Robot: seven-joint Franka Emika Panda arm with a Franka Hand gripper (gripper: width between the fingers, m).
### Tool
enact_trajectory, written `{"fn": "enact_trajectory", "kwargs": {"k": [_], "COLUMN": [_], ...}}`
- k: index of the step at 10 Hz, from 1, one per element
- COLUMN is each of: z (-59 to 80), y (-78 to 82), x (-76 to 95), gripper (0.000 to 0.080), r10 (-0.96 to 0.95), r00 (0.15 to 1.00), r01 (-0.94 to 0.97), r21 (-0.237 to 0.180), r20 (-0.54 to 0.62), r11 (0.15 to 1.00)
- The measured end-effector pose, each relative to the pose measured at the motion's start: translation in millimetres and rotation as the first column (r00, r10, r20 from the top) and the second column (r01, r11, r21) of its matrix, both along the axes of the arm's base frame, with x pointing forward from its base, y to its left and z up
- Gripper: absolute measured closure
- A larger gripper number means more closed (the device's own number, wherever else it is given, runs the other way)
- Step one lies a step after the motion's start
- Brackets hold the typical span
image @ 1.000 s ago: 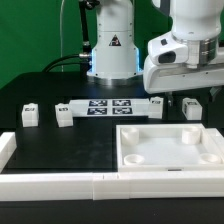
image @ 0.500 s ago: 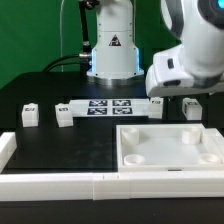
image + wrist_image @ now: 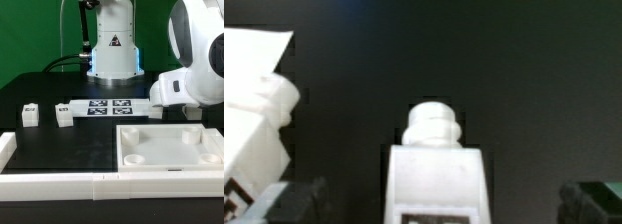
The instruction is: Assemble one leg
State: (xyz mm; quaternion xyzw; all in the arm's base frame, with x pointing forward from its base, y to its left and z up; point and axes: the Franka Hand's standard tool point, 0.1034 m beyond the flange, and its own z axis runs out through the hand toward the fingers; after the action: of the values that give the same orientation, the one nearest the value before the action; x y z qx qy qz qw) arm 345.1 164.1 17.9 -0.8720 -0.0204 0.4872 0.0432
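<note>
1. In the exterior view, two spare legs (image 3: pixel 31 114) (image 3: pixel 64 113) lie on the black table (image 3: pixel 40 140) near the exterior view's left. The marker board (image 3: pixel 105 105) lies just beside them.
2. The large white tray (image 3: pixel 170 150) with its raised rim sits nearer the camera, towards the exterior view's right. A white fence (image 3: pixel 50 184) runs along the table's front edge.
3. The arm's white wrist housing (image 3: pixel 185 88) hangs over the ground beyond the tray. It hides the gripper and most of what is beneath it from this camera.
4. Compared with a second ago, the housing has swung lower and further towards the exterior view's right. The spare legs, the marker board and the tray lie as they did.
5. In the wrist view, the leg (image 3: pixel 438 165) lies on the table between the two fingers, with its rounded peg pointing away from the camera. Part of its tag shows at the picture's edge.
6. Another white part (image 3: pixel 260 120) lies beside the leg and apart from it. It is cut off, so what it is cannot be told.
7. The gripper (image 3: pixel 446 200) is spread wide. Its dark fingers (image 3: pixel 295 200) flank the leg with a clear gap on each side and grasp nothing.
</note>
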Motion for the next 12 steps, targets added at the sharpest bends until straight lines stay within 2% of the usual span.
{"fn": "enact_trajectory", "kwargs": {"k": [3, 6, 8, 9, 10, 12], "z": [-10.7, -11.7, -11.6, -11.6, -11.6, -11.6], "y": [-1.3, -2.0, -2.1, -2.1, -2.1, -2.1], "x": [-5.5, -11.7, -11.7, -11.8, -11.8, -11.8], "gripper": [0.0151, 0.0151, 0.0403, 0.0403, 0.0509, 0.0509], "r10": [-0.008, -0.006, -0.006, -0.006, -0.006, -0.006], "r00": [0.999, 1.0, 1.0, 1.0, 1.0, 1.0], "r01": [0.008, 0.006, 0.006, 0.006, 0.006, 0.006], "r21": [-0.002, -0.005, -0.005, -0.005, -0.005, -0.005], "r20": [0.031, 0.03, 0.03, 0.029, 0.029, 0.029], "r11": [1.0, 1.0, 1.0, 1.0, 1.0, 1.0]}}
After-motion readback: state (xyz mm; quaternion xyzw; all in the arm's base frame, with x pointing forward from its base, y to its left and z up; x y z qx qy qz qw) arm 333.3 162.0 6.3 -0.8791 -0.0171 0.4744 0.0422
